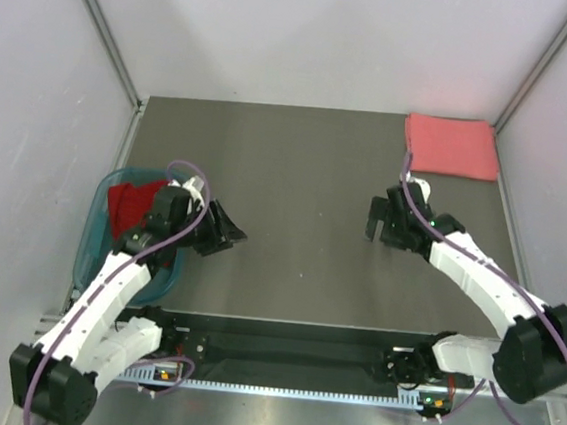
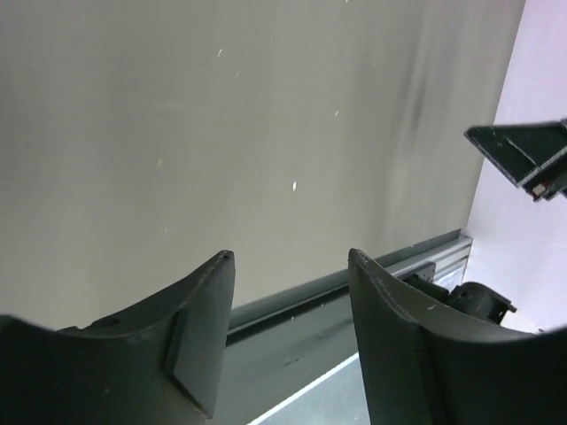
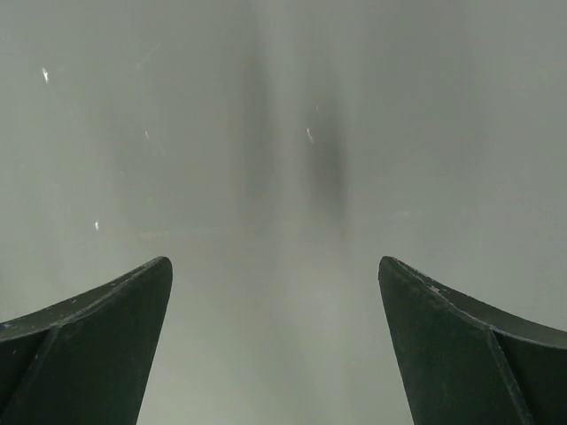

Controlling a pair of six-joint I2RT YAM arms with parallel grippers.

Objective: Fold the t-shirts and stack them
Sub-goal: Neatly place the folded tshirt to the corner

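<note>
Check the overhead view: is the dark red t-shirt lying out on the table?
No, the dark red t-shirt sits bunched inside the teal basket on the left.

The pink t-shirt (image 1: 451,146) is lying folded in the table's (image 1: 297,174) far-right corner. The red t-shirt (image 1: 129,203) is sitting in the teal basket (image 1: 88,244).

Soft, even light from above lit the bench (image 1: 307,175), which gave back only a dull sheen. Both wrist views were hazy, with smeared dark shadows and small bright specks.
</note>
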